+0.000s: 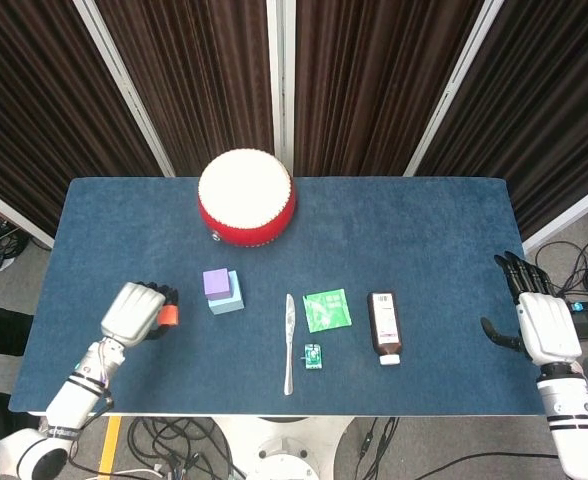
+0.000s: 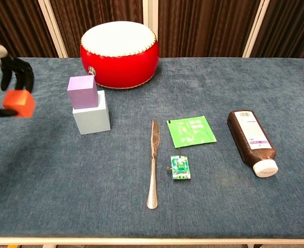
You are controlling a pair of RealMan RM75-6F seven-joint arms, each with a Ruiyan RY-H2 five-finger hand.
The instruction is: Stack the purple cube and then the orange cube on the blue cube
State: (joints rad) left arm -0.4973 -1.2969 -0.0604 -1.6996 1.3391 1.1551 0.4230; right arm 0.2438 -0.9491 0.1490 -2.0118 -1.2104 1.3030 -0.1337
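A purple cube (image 2: 82, 92) (image 1: 215, 282) sits on top of the pale blue cube (image 2: 92, 119) (image 1: 228, 298), left of the table's middle. My left hand (image 1: 134, 312) (image 2: 7, 72) grips the orange cube (image 2: 18, 103) (image 1: 169, 316) in the air, to the left of the stack and apart from it. Only its dark fingers and a bit of its pale body show at the left edge of the chest view. My right hand (image 1: 534, 316) hangs off the table's right edge, fingers apart, holding nothing.
A red drum (image 1: 246, 197) stands behind the stack. To the stack's right lie a butter knife (image 1: 288, 343), a green packet (image 1: 327, 309), a small green circuit board (image 1: 314, 357) and a brown bottle (image 1: 384, 325) on its side.
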